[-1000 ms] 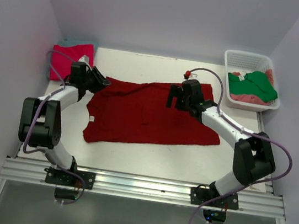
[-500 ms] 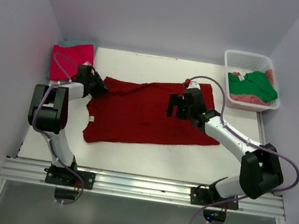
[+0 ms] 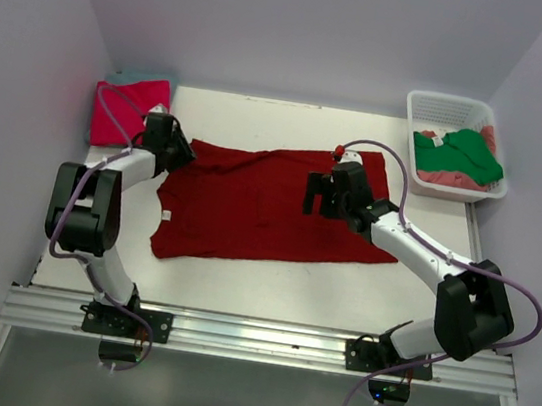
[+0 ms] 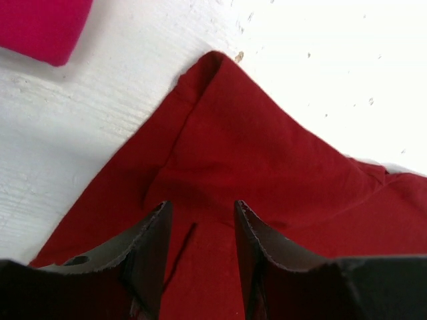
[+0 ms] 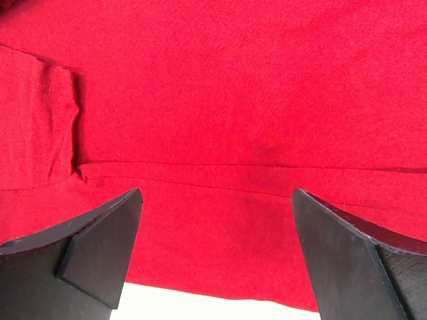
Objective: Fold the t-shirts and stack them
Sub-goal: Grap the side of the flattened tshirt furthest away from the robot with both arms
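Note:
A dark red t-shirt [image 3: 260,207] lies spread out flat in the middle of the table. My left gripper [image 3: 179,150] hovers over its upper left sleeve corner [image 4: 213,73]. In the left wrist view the left gripper [image 4: 202,210] is partly open, with only flat red cloth [image 4: 267,167] beneath it. My right gripper [image 3: 318,196] is over the shirt's right half. In the right wrist view the right gripper [image 5: 217,193] is wide open above a hem seam [image 5: 233,167], holding nothing. A folded magenta-pink t-shirt [image 3: 128,107] rests on a teal one [image 3: 127,76] at the back left.
A white lattice basket [image 3: 447,102] at the back right holds a green t-shirt [image 3: 465,155] and a salmon-pink one [image 3: 447,175]. Lilac walls close in the table on three sides. The magenta stack's corner [image 4: 40,27] lies just beyond the red sleeve.
The left arm's elbow has swung inward while its gripper stayed over the sleeve corner. The right gripper has moved slightly toward the near edge over the shirt. The shirt has not moved.

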Action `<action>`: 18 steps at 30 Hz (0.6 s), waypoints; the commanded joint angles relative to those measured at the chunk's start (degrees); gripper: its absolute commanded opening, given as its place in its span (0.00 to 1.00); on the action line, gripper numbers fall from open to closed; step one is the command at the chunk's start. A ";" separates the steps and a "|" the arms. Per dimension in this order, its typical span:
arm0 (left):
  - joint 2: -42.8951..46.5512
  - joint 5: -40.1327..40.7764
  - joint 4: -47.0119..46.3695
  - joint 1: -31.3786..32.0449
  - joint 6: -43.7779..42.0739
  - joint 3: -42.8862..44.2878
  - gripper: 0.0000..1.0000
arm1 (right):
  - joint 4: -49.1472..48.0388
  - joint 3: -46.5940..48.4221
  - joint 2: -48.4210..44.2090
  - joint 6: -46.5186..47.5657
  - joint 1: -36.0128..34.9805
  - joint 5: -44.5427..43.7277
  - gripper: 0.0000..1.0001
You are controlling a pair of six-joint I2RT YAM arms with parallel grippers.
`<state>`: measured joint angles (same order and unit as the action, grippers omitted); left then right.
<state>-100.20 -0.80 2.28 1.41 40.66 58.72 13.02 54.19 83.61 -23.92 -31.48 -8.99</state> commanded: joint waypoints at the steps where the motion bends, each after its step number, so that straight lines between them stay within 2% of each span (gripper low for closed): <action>1: -0.25 3.08 2.01 0.70 -2.17 1.31 0.46 | -0.10 0.39 -1.52 0.46 -0.24 0.03 0.99; 5: -3.68 1.94 2.46 0.79 -1.99 2.36 0.46 | 0.17 0.39 -1.79 0.54 -0.24 -0.50 0.99; 18: -4.12 6.60 3.78 1.84 -3.31 3.24 0.45 | 0.17 0.38 -1.08 -0.16 -0.24 -0.15 0.99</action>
<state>-104.18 3.81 5.74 2.81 39.20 59.51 13.15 54.19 83.59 -23.97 -31.51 -9.23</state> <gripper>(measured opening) 0.456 0.986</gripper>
